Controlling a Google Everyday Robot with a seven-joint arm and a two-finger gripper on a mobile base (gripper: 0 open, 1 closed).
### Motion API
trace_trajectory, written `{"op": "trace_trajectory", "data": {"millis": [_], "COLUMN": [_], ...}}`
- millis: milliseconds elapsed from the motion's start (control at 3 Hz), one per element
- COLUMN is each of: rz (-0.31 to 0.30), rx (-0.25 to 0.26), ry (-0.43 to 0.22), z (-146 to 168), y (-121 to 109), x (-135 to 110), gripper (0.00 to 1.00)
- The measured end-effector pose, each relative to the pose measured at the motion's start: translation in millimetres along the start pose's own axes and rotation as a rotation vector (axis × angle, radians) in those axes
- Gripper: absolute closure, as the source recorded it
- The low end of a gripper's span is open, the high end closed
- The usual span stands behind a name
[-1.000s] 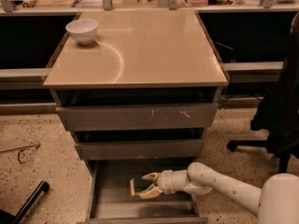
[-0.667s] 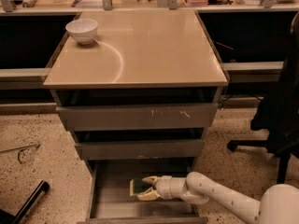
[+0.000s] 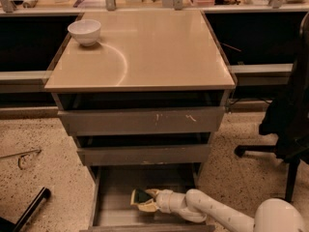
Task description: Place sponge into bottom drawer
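Placement looks nearly done: pincer (image 3: 148,200) grips sponge (image 3: 140,196) low inside the open bottom drawer (image 3: 116,187), close over its grey floor. Best lower till it touches, let go, then back straight out, minding middle drawer front (image 3: 142,154) overhead. Well apart: white bowl (image 3: 84,31) on bench (image 3: 159,57), chair (image 3: 289,124) at right.

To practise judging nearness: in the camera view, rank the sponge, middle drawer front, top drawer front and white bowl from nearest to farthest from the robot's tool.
The tool sits low in the open bottom drawer.
1. sponge, in its grip.
2. middle drawer front, just above.
3. top drawer front, higher up.
4. white bowl, cabinet top's back left corner.
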State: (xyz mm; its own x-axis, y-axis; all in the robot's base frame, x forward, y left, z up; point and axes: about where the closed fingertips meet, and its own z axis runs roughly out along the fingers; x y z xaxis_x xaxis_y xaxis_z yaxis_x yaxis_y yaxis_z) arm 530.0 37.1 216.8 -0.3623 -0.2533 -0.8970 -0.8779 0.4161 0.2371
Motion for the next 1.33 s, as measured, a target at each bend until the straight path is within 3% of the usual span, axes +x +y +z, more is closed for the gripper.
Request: {"op": "trace_trajectory", "data": {"millis": [667,1000,1333], "rz": [-0.072,-0.072,-0.045], "rx": [0.071,0.07,0.058], "ry": [0.218,0.218,0.245], "z": [23.5,23.7,38.9], "y": [-3.2,-3.1,-3.9], "x": [23.4,23.4,41.9], "gripper": [1.0,1.0,1.0]}}
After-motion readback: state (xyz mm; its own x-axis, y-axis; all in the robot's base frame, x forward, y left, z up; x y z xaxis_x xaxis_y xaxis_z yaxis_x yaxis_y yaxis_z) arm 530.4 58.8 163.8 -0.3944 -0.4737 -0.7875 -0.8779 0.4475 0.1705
